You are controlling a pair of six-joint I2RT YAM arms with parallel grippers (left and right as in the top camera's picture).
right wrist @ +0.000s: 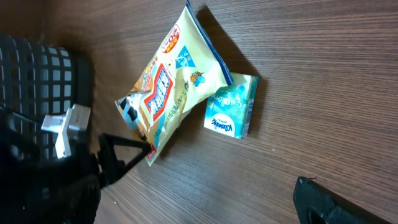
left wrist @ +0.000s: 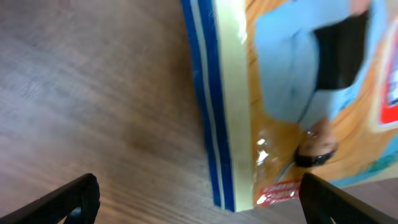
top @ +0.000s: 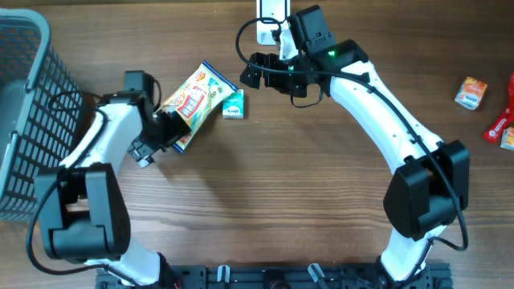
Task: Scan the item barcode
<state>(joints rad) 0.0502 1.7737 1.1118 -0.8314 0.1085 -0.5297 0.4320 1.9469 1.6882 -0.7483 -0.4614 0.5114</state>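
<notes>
Left wrist view: the left jaws are seen spread wide, their two dark fingers [left wrist: 68, 202] set at the bottom corners of the frame. Between them lies the near corner of the snack bag [left wrist: 292, 93], flat on the wooden counter [left wrist: 93, 93], with its blue-striped edge seam running away from the jaws. The bag is not pinched; whether the right-hand finger touches it cannot be told.

From overhead, the left jaws are placed at the near left end of the bag. The bag lies slanted on the counter left of centre, its other end pointed far and to the right. Against that far end a small teal tissue pack [top: 233, 104] is laid.

The right jaws are likewise spread, with nothing between them, above the counter a little to the far right of the tissue pack. Both fingers are caught in the right wrist view, at the bottom left and bottom right corners.

A white device [top: 269, 10] is seen at the far edge, beyond the right arm. A dark wire basket [top: 24, 120] is set at the left edge of the counter. Well apart, at the right edge, a small orange box [top: 470, 92] and red packets [top: 502, 128] are laid.
</notes>
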